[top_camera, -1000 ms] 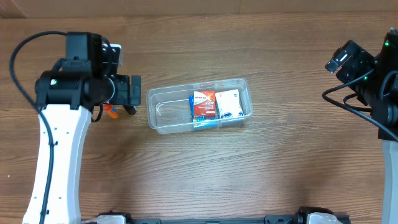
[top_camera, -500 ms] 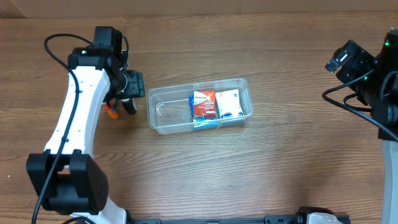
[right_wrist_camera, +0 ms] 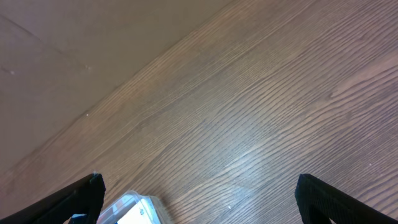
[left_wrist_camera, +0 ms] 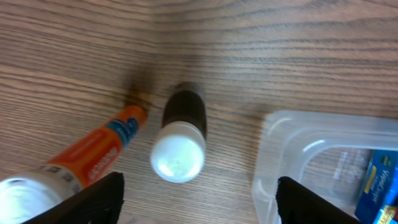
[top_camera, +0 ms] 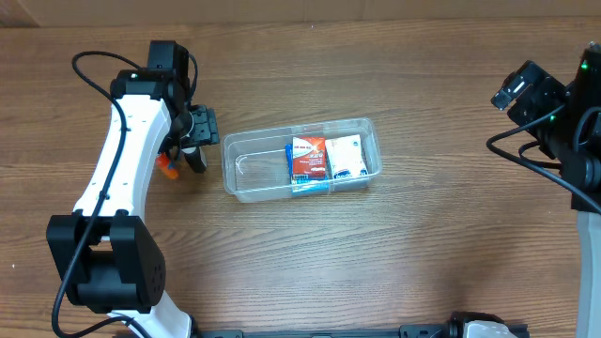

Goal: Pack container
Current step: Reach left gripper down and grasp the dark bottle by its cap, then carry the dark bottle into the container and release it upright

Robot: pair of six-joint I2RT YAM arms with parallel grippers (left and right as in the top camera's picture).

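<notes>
Left gripper [left_wrist_camera: 203,199]: jaws stood spread, gripping nothing, over a white-capped dark bottle [left_wrist_camera: 180,146] beside an orange tube [left_wrist_camera: 93,152] | right gripper [right_wrist_camera: 202,196]: spread, empty, above the table [right_wrist_camera: 249,93] | container [top_camera: 255,171]: lay mid-table, just right of the left gripper, holding three boxes [top_camera: 308,158].

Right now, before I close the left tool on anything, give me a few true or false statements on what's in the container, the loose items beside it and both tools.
1. The container holds a red and white box and a white box at the end nearer the right arm. True.
2. The left tool is shut on the orange tube. False: its jaws stand open and the tube stands on the table.
3. The white-capped dark item is inside the container. False: it is on the table, outside the container.
4. The right tool is open and holds nothing. True.
</notes>
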